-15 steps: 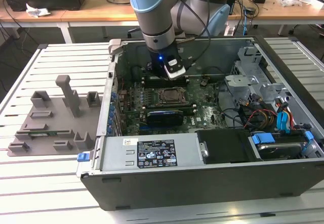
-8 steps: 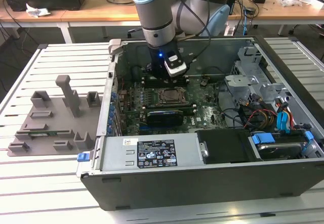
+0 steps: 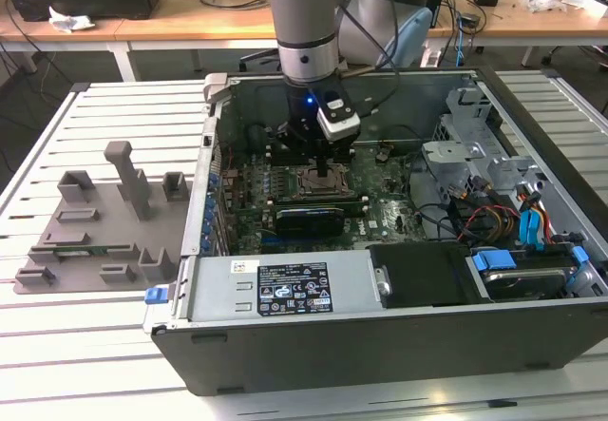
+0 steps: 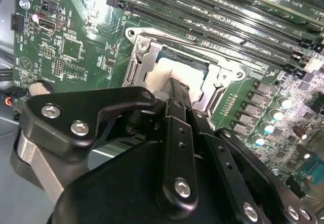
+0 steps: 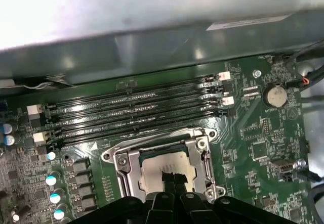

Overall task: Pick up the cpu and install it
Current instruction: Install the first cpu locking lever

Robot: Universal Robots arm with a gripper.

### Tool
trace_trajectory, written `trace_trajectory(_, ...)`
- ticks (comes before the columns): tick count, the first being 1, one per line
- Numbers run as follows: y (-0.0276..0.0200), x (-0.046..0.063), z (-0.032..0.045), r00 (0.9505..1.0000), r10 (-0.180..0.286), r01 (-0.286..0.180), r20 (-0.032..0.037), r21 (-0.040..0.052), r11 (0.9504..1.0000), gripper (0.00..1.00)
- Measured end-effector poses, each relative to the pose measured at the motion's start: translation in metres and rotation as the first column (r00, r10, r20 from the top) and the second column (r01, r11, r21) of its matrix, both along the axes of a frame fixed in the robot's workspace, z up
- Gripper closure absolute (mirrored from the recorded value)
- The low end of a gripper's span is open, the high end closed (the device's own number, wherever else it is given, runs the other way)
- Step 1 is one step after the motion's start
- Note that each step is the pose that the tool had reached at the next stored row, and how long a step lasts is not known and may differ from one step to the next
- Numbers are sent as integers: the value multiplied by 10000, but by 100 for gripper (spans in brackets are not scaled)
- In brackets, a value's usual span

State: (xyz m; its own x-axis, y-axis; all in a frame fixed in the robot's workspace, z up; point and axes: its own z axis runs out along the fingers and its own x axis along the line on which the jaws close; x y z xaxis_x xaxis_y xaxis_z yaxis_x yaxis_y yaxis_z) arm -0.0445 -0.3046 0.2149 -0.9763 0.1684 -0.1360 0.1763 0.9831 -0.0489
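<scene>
The arm reached down into the open computer case (image 3: pixel 399 345), which lay on the slatted surface (image 3: pixel 95 345). Its gripper (image 3: pixel 325 168) stood over the metal-framed socket (image 3: pixel 318 185) on the green motherboard (image 3: pixel 389 214). In both wrist views the cpu (image 5: pixel 169 164) sat inside the socket frame (image 4: pixel 152 64), its pale top (image 4: pixel 169 77) partly hidden by the black fingers (image 4: pixel 178 90). The fingers were drawn narrow, close together, with their tips right at the cpu; whether they still pinched it could not be told. Rows of memory slots (image 5: pixel 136 107) ran just beyond the socket. On the exterior view's left, grey fixture blocks (image 3: pixel 104 221) stood on the surface, right beside the case.
</scene>
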Motion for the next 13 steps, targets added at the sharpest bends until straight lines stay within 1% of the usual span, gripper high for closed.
trace_trajectory(2, 0, 34, -2, 9996, 213, -213, -181, 0, 9998, 89)
trace_trajectory(3, 0, 41, -4, 9992, 315, -315, -230, 1, 9995, 89)
trace_trajectory(5, -3, 44, -6, 9983, 505, -505, -297, 2, 9987, 89)
trace_trajectory(6, -9, 44, -6, 9978, 588, -588, -320, -3, 9983, 89)
trace_trajectory(9, -15, 43, 0, 9973, 658, -659, -326, -4, 9978, 89)
trace_trajectory(13, -15, 44, 54, 9973, 666, -666, -324, -3, 9978, 89)
